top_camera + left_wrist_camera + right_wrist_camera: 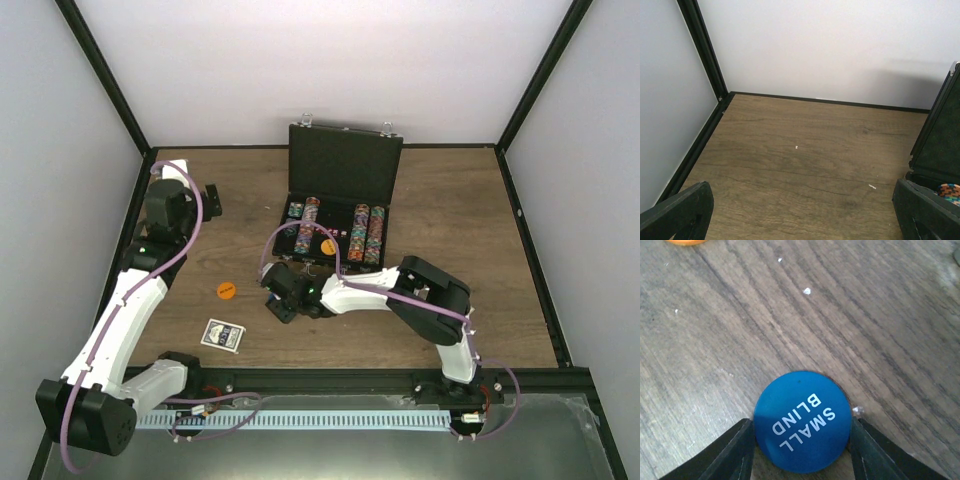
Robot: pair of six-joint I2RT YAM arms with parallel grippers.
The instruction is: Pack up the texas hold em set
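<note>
The black hinged case (345, 165) stands open at the back centre, with rows of multicoloured chips (368, 233) and an orange disc (328, 247) in its tray. My right gripper (276, 297) is low on the table in front of the case. In the right wrist view it (801, 452) is shut on a blue disc marked SMALL BLIND (802, 420), with a finger touching each side of its rim. Another orange disc (226, 291) and the blue-backed card deck (222, 335) lie on the table to its left. My left gripper (207, 200) is open and empty at the far left, left of the case (940, 140).
Black frame posts and white walls enclose the table (470, 260) on three sides. The left wrist view shows bare wood up to the back wall and the case's chips (951, 192) at the right edge. The orange disc's rim (685, 241) shows at the top of the right wrist view.
</note>
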